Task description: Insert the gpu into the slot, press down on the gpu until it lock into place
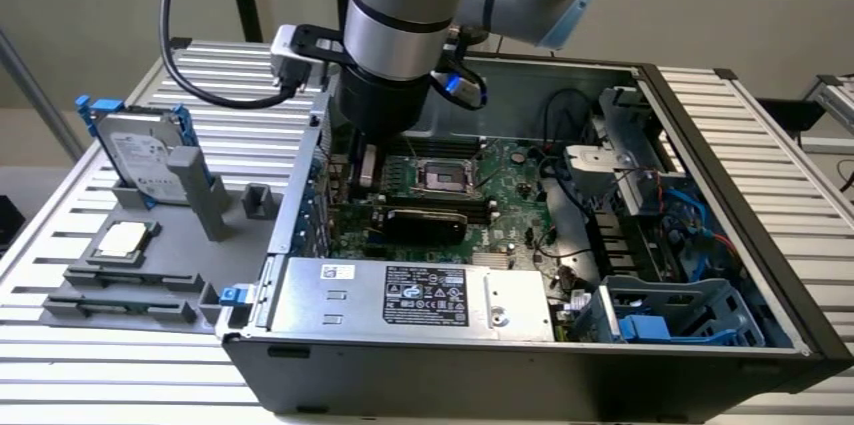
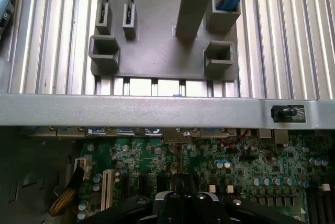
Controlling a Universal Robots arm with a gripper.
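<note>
A silver power supply (image 1: 400,297) lies inside the case (image 1: 534,385); a hard drive (image 1: 138,157) stands outside.

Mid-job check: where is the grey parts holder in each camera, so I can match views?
Exterior view: grey parts holder on the slatted table, outside the case wall, at the exterior view's left.
Wrist view: grey parts holder beyond the case wall, across from the motherboard.
Shared landmark: the case wall.

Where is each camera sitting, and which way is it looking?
Exterior view: off the arm, up high, looking down into the open computer case; the robot arm shows reaching in.
Wrist view: on the wrist, looking down past the shut gripper at the motherboard and gray holder tray.
Shared: both show the motherboard, the gray holder tray and the computer case.
</note>
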